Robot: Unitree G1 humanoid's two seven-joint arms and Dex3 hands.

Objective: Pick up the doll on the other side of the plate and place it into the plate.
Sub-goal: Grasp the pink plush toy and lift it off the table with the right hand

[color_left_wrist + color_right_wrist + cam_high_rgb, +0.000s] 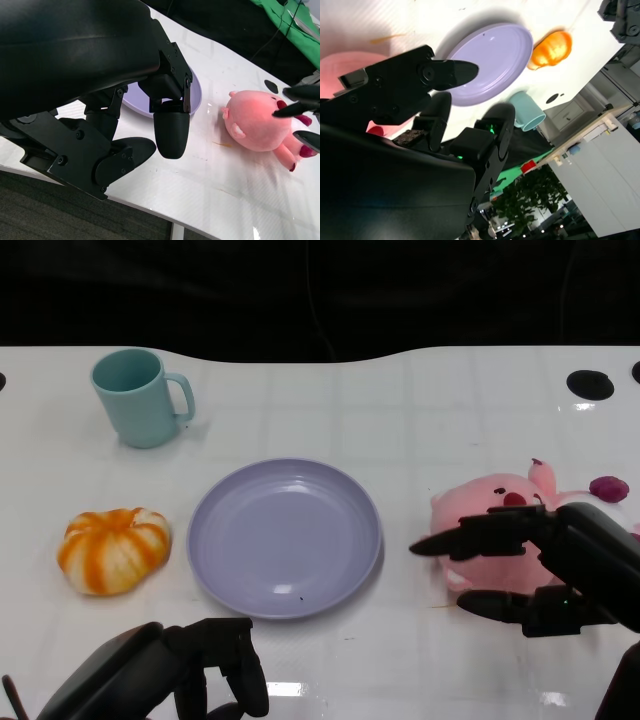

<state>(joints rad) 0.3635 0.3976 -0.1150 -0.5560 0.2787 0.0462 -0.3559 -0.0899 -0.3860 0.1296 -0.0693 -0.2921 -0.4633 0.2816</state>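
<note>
1. Tabletop [420, 410]: white, glossy, faint grid lines, glare patches near its front edge. Dark backdrop beyond the far edge.
2. Black round marks on the tabletop at the far right corner, well apart from the plate.
3. Right wrist view shows room past the tabletop: pale cabinets, a leafy plant, green fabric. Left wrist view also shows green fabric beyond the far edge.
4. Plate [285, 537]: lavender, round, empty, mid-tabletop. Landmark for the rest.
5. Cup [140, 397]: teal, upright, handle toward the plate, beyond the plate's left side, apart from it.
6. Pumpkin toy [113, 549]: orange and white, left of the plate, near it but not touching.
7. Doll [495, 530]: pink plush with dark red feet, lying on its side on the tabletop right of the plate, apart from the rim.
8. Right hand [540, 565]: right of the plate, over the doll. Fingers apart; upper fingers reach across the doll's top toward the plate, lower one sits in front of the doll. Contact can't be confirmed; doll rests on the tabletop, not lifted.
9. Left hand [165, 675]: in front of the plate's left side near the tabletop edge, fingers curled in, holding nothing, well apart from the doll.
</note>
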